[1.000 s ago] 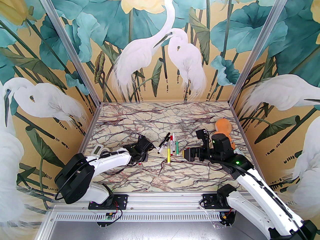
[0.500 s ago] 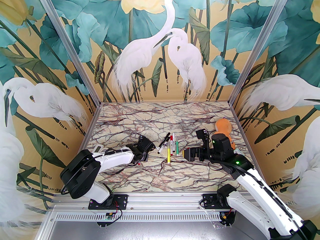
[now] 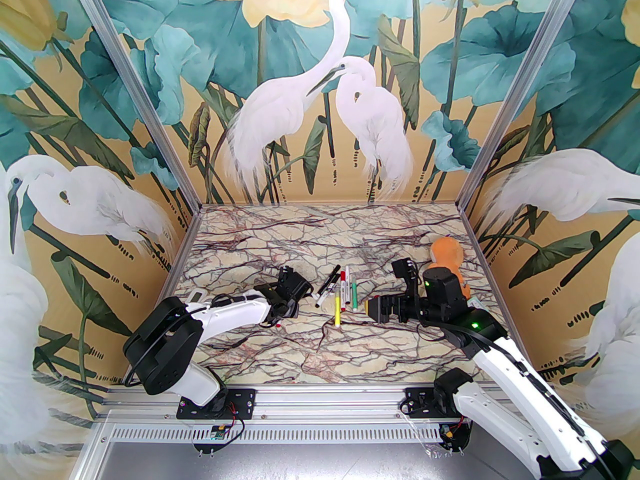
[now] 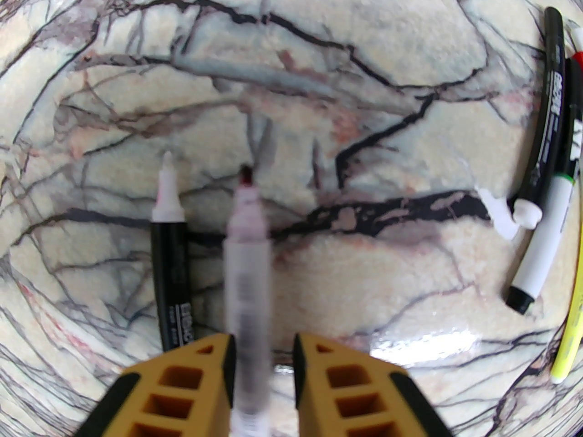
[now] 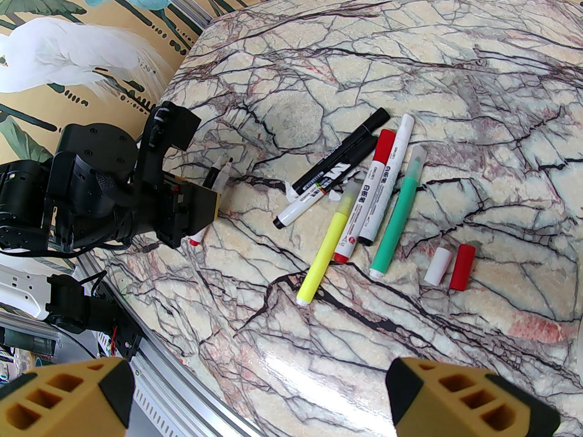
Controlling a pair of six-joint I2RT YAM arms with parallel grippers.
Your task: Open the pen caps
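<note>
My left gripper [image 4: 263, 348] is low over the marble table with its jaws slightly parted. Between them lies an uncapped white pen [image 4: 248, 262], blurred, with a gap to the right finger. An uncapped black pen [image 4: 171, 262] lies beside it on the left. Two loose pen caps, one white [image 5: 438, 266] and one red [image 5: 462, 266], rest right of the pen pile [image 3: 342, 290]. In that pile a white marker wears a red cap [image 5: 385, 144]. My right gripper [image 5: 259, 394] hovers open near the pile, holding nothing.
An orange plush toy [image 3: 447, 253] sits at the back right behind the right arm. A small white device [image 3: 195, 298] lies by the left wall. The pile also holds a yellow highlighter [image 5: 325, 248], a green pen [image 5: 401, 216] and a black marker [image 5: 339, 153].
The left arm has shifted slightly forward and right, and its jaws have parted a little around the white pen. The right arm has not moved.
</note>
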